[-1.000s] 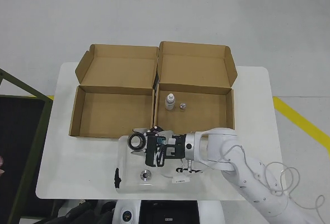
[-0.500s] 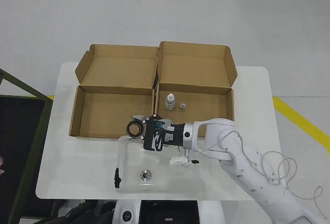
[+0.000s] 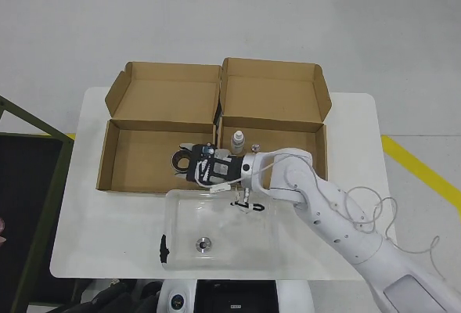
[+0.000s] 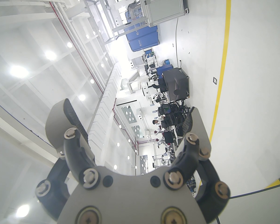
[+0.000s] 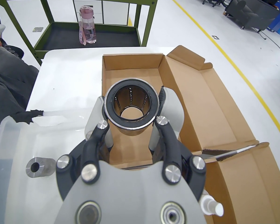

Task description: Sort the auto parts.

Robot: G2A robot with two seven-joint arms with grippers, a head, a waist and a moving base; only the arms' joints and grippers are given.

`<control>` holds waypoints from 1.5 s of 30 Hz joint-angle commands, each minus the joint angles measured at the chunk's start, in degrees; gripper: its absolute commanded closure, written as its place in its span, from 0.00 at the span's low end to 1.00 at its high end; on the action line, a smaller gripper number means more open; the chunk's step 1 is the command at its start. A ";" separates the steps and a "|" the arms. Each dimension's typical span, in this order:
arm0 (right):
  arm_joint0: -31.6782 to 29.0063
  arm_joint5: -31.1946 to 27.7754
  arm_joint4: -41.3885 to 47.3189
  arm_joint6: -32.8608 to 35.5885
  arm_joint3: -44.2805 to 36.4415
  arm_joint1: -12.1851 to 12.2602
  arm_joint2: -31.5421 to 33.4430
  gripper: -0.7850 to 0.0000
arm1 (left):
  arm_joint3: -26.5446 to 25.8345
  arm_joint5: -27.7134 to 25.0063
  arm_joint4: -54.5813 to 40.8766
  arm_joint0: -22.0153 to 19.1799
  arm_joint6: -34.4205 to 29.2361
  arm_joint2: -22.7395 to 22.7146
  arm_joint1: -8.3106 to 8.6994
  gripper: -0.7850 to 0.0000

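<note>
While the right gripper (image 5: 131, 108) is clamped round a ring-shaped bearing (image 5: 132, 124), that bearing hangs over the left box (image 3: 128, 160), toward its 4 o'clock corner. The fingers hide its lower sides. From above, a small bottle (image 3: 237, 141) sits at 2 o'clock of it in the right box (image 3: 293, 160). A metal cylinder (image 3: 205, 244) sits at 6 o'clock in the clear tub (image 3: 175, 211), whose edges are hard to make out. The left gripper (image 4: 128, 113) gapes wide.

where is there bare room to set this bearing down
Left box floor: all bare between its four walls. Right box: bare except its far left corner, crowded by a spray bottle and small metal part. The right gripper holds the bearing over the left box.
</note>
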 commanded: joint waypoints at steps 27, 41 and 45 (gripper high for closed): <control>11.65 5.14 -3.76 -3.96 25.10 -7.93 -9.11 1.00 | 0.00 0.00 0.00 0.00 0.00 0.00 0.00 0.00; 13.66 5.74 -5.71 -4.64 31.98 -10.96 -10.86 0.79 | 0.00 0.00 0.00 0.00 0.00 0.00 0.00 0.00; 13.72 5.92 -5.91 -3.91 32.94 -11.63 -11.06 0.71 | 0.00 0.00 0.00 0.00 0.00 0.00 0.00 0.00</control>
